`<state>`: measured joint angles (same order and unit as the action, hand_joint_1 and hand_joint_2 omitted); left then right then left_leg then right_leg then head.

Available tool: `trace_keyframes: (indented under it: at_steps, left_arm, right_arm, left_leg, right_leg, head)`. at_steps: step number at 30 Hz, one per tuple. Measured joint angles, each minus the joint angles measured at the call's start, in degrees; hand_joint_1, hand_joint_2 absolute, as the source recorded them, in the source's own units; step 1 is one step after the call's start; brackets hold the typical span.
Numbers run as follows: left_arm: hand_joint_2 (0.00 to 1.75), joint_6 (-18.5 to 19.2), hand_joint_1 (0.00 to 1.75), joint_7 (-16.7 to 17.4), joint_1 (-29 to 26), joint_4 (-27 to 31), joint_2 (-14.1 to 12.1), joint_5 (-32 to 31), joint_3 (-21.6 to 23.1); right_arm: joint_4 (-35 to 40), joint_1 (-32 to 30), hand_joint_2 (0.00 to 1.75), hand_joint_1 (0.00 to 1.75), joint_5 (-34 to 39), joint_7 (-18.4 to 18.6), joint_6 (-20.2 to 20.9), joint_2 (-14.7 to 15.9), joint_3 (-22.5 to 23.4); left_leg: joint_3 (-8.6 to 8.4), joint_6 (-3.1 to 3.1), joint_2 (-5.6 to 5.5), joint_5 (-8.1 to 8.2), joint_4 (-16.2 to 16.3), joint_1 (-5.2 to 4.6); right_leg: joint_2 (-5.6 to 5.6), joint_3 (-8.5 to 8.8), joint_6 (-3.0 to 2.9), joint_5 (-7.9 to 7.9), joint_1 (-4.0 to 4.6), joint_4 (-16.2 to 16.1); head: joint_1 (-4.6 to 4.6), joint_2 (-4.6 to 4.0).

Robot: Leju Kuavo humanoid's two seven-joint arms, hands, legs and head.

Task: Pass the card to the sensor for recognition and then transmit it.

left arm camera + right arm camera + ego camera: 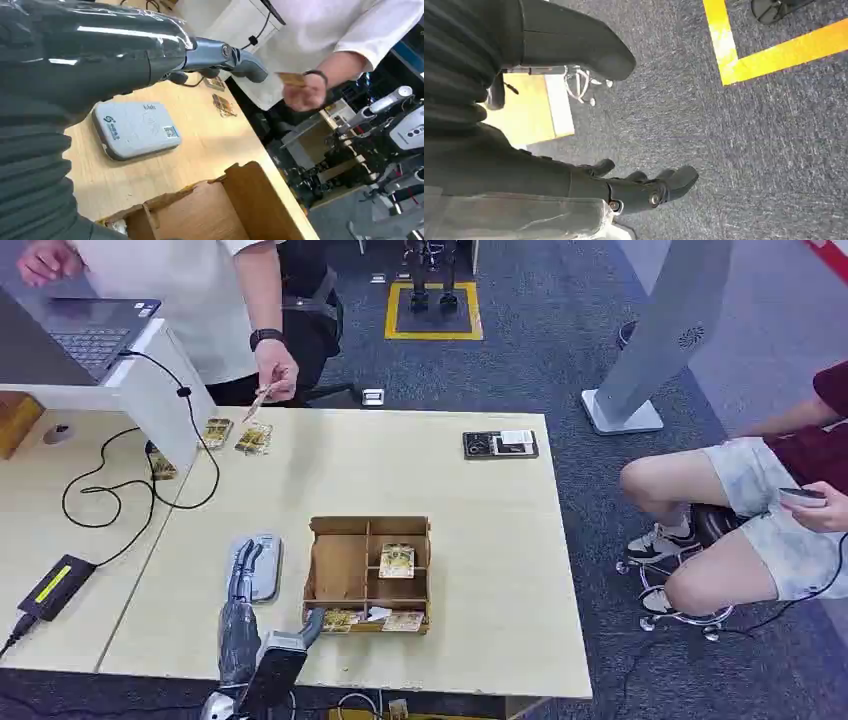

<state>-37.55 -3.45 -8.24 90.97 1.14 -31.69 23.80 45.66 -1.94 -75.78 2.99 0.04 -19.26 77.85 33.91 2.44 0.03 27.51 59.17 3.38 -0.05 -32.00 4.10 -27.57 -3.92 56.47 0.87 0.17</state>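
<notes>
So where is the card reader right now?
In the head view the grey card reader lies flat on the table, just left of the wooden box, with the left hand over its near-left edge.

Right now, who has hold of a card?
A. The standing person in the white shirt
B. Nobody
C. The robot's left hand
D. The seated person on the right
A: the person's hand pinches a card above the table's far edge, while the robot's left hand lies empty over the grey sensor.

Robotics lab | you see yellow floor tape (433, 335) marking grey carpet (560, 330) | laptop (95, 328) and pale table (500, 540) beyond the left hand (243, 585)
</notes>
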Motion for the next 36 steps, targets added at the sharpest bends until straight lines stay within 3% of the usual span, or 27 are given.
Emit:
trace_keyframes:
  at_steps: [15, 30, 35, 36]
  left_arm:
    - [1.75, -0.4, 0.00, -0.2, 0.4, -0.1, 0.8, 0.0, 0.0]
    - [1.75, -1.8, 0.00, -3.1, 9.4, -2.6, 0.9, -5.2, -1.8]
    - [1.75, -2.1, 0.00, -7.8, 11.4, -2.9, 3.4, -9.8, -6.3]
    - [0.00, -2.1, 0.00, -8.5, 12.0, -3.0, 4.0, -10.2, -7.5]
  right_arm:
    - [-8.0, 1.8, 1.75, 0.00, -1.1, -2.2, -5.0, 0.4, 0.3]
    - [-17.4, 3.7, 1.75, 0.00, -3.6, -3.6, -9.4, 4.4, -0.5]
    - [-19.1, 3.8, 1.75, 0.00, -5.0, -3.9, -10.8, 6.0, -1.1]
    - [-19.5, 3.9, 1.75, 0.00, -5.2, -4.0, -11.0, 6.2, -1.2]
  left_leg:
    - [0.00, 0.00, 0.00, 0.00, 0.0, 0.00]
    - [-0.02, -0.01, 0.00, -0.03, 0.0, 0.00]
    - [0.00, -0.02, -0.01, -0.02, 0.0, -0.01]
    - [-0.01, -0.02, 0.00, -0.02, 0.0, -0.01]
  right_leg:
    - [0.00, -0.01, 0.00, 0.00, 0.00, 0.0]
    - [0.01, 0.02, -0.01, 0.03, 0.00, 0.0]
    - [0.01, 0.01, -0.01, 0.02, -0.01, 0.0]
    - [0.02, 0.01, -0.01, 0.03, 0.00, 0.0]
  head:
    - [0.02, 0.00]
    - [0.00, 0.00]
    - [0.00, 0.00]
    - [0.00, 0.00]
